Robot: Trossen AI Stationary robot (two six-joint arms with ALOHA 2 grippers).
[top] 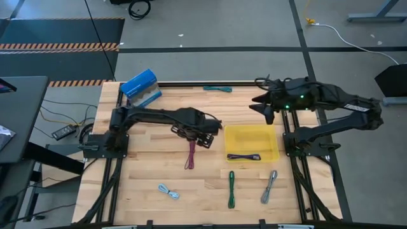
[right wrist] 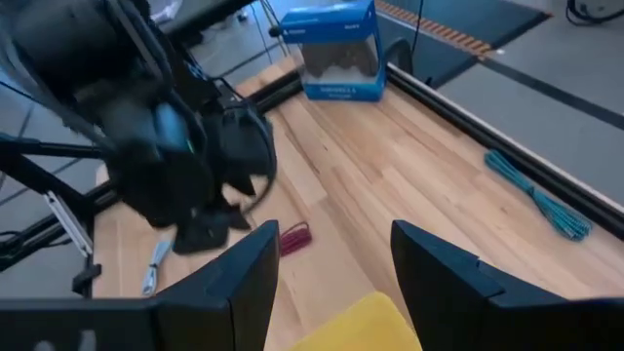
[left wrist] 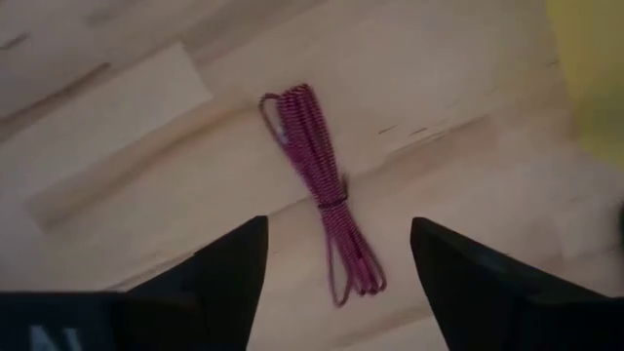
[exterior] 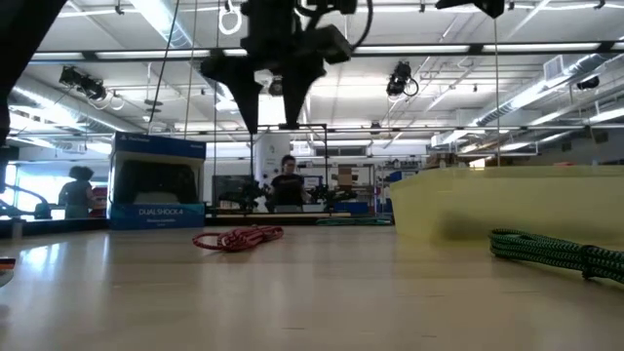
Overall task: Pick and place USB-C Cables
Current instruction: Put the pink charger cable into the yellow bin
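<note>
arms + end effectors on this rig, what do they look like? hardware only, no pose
Two dark, near-black jointed arms on black base frames. The left end effector has two broad, flat black fingers tapering to blunt points; pale lettering shows at its base. The right end effector has matching black fingers. Small green lights glow on the right arm. Thin black cables run along the left arm.

A blue box (top: pixel 140 86) lies at about ten o'clock on the wooden table (top: pixel 140 172), near its far left corner. A yellow tray (top: pixel 252 135) sits at about three o'clock from the centre. Beyond the table, a person (exterior: pixel 287 183) stands in the room.
</note>
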